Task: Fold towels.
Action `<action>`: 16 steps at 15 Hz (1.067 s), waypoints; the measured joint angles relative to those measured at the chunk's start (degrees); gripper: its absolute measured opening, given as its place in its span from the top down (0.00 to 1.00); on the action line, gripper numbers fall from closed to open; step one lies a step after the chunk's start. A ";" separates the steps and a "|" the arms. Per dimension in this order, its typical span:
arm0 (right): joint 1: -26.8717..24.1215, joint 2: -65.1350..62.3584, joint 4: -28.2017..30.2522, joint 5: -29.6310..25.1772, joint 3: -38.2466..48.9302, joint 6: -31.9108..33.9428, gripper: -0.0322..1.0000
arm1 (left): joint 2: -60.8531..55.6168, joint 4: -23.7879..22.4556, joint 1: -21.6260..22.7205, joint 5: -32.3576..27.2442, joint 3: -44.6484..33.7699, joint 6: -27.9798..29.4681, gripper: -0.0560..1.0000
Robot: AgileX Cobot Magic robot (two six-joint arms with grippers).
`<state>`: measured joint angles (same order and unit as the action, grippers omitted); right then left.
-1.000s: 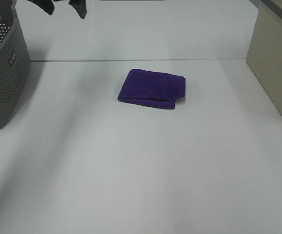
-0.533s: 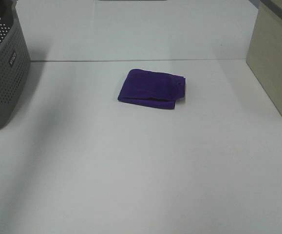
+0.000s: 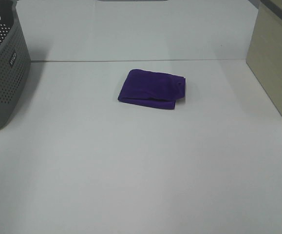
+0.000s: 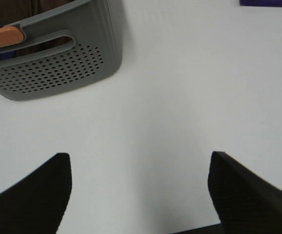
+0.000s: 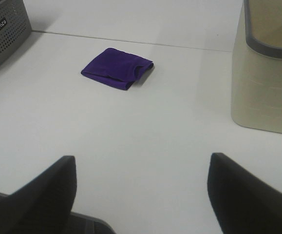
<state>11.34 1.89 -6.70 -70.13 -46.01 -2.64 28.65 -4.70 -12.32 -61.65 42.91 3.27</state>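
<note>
A purple towel (image 3: pixel 153 88), folded into a small rectangle, lies flat on the white table (image 3: pixel 141 165) a little behind its middle. It also shows in the right wrist view (image 5: pixel 117 68), and one edge of it shows in the left wrist view (image 4: pixel 267 2). Neither gripper appears in the exterior high view. My left gripper (image 4: pixel 140 192) is open and empty above bare table, near the grey basket. My right gripper (image 5: pixel 141 192) is open and empty above bare table, well short of the towel.
A grey perforated laundry basket (image 3: pixel 2 68) stands at the left edge, with cloth inside it (image 4: pixel 2 36). A beige bin (image 3: pixel 276 58) stands at the right edge (image 5: pixel 267 73). The table's back edge runs just behind the towel.
The left gripper, seen at the top left a second ago, has moved left over the basket and out of the exterior high view. The towel has not moved.
</note>
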 joint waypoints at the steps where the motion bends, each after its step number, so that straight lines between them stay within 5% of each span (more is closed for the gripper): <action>1: 0.00 -1.72 0.63 -0.11 2.12 -0.06 0.25 | -6.36 0.92 0.00 -1.09 -2.01 -0.92 0.27; 6: 0.00 -2.18 2.12 -0.11 11.06 -1.38 0.25 | -27.39 6.99 0.00 -2.01 -9.80 -3.95 0.27; 9: 0.00 -2.12 2.12 4.93 19.14 -1.66 0.25 | -28.88 8.65 0.00 -0.97 -13.18 -5.39 0.27; 16: 0.00 -2.12 2.12 6.36 20.05 -1.66 0.25 | -28.99 8.71 2.52 -0.92 -13.24 -5.39 0.27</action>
<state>11.34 -0.23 -4.58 -63.77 -25.95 -4.30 -0.34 4.01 -9.80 -62.57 29.68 -2.12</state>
